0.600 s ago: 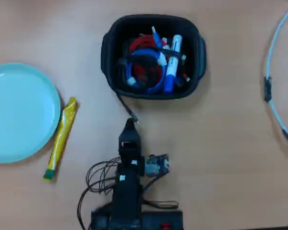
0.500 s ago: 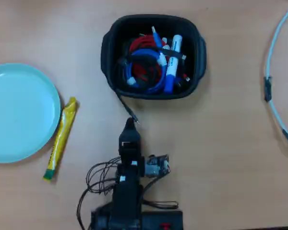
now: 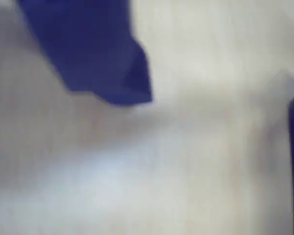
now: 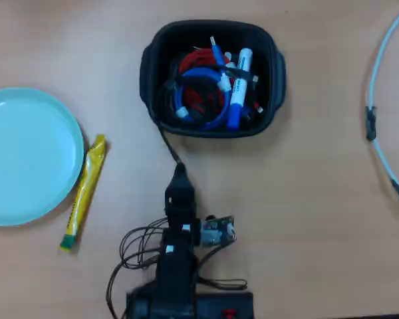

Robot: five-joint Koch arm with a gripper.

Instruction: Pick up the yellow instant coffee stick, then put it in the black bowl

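Beside the teal plate (image 4: 26, 156) the yellow instant coffee stick (image 4: 84, 191) lies untouched, black bowl (image 4: 148, 70) well apart, so nothing's done yet, and the gripper (image 4: 179, 174) looks empty, fully open.

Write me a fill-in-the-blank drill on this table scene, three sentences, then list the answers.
1. In the overhead view the yellow instant coffee stick lies on the table against the rim of the ____ plate.
2. The white-and-blue marker lies inside the ____ bowl.
3. The end of the stick farthest from the bowl is coloured ____.

Answers: teal; black; green
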